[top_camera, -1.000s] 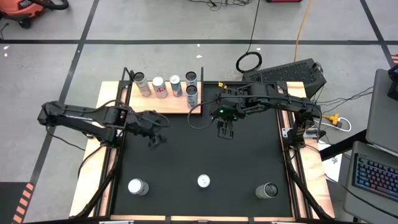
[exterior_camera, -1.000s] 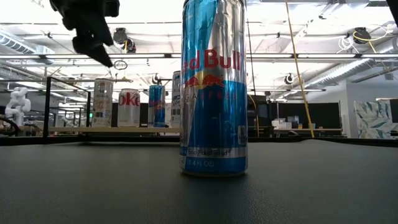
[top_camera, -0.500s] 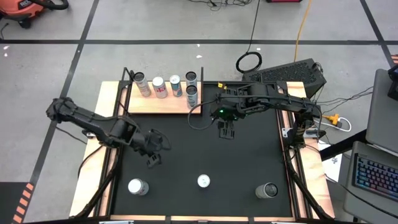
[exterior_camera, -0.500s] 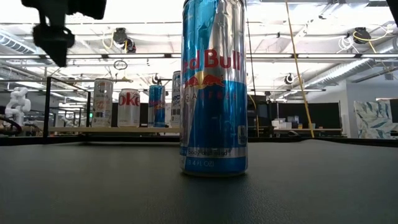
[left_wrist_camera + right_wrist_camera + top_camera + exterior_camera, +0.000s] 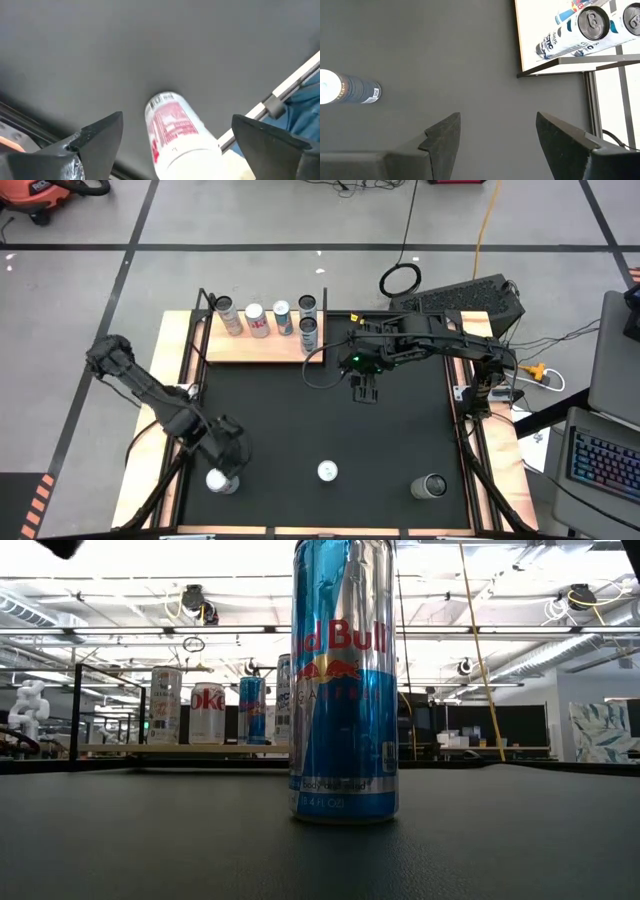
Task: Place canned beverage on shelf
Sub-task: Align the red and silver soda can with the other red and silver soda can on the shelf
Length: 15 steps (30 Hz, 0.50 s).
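The left gripper's [image 5: 170,145] fingers [image 5: 95,137] are standing wide apart, holding nothing, with a white and red can [image 5: 175,132] showing in the gap between them. In the high view that gripper [image 5: 229,463] is hovering just behind this can [image 5: 221,480], which is standing upright near the front left corner of the black mat [image 5: 320,420] covering the tabletop [image 5: 172,330].

The right gripper's [image 5: 495,135] fingers [image 5: 442,135] are also spread wide and empty, looking down on bare mat. In the high view it [image 5: 366,390] is hanging over the mat's rear middle, just beside the shelf's right end.

The shelf [image 5: 255,345] is sitting along the rear left edge of the mat, a light-wood board with thin black uprights. 5 cans are standing on it: 4 in a row [image 5: 265,318] along the back and 1 more [image 5: 309,332] in front of the row's right end.

2 other cans are standing on the mat's front strip: a blue and silver Red Bull can [image 5: 343,680] at the front middle [image 5: 327,471], and a dark can [image 5: 431,486] toward the front right, well apart from each other.
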### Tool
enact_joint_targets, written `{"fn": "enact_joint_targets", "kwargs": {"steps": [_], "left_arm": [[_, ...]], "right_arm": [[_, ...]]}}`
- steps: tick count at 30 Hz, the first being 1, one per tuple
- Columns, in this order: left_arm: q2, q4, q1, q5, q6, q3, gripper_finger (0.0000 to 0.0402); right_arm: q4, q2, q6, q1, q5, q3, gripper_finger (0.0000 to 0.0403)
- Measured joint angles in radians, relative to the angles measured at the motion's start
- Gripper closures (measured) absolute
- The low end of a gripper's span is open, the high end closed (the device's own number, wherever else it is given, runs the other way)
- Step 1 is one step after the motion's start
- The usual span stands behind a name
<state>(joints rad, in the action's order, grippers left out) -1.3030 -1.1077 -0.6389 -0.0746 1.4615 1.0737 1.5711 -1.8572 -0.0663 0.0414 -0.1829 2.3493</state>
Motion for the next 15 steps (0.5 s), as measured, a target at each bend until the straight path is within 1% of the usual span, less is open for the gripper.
{"fn": "enact_joint_targets", "kwargs": {"steps": [2,7,11,15], "left_arm": [[-0.024,0.014,-0.027,-0.01,0.035,0.0,0.0029],[-0.077,0.029,-0.077,-0.088,0.1,0.0,0.0029],[-0.096,0.039,-0.096,-0.092,0.105,0.0,0.0029],[-0.111,0.092,-0.111,-0.092,0.106,0.0,0.0029]], "right_arm": [[0.0,0.0,0.0,0.0,0.0,0.0,0.0163],[0.0,0.0,0.0,0.0,0.0,0.0,0.0163],[0.0,0.0,0.012,0.0,0.0,0.0,0.0163],[0.0,0.0,0.027,0.0,0.0,0.0,0.0163]]}}
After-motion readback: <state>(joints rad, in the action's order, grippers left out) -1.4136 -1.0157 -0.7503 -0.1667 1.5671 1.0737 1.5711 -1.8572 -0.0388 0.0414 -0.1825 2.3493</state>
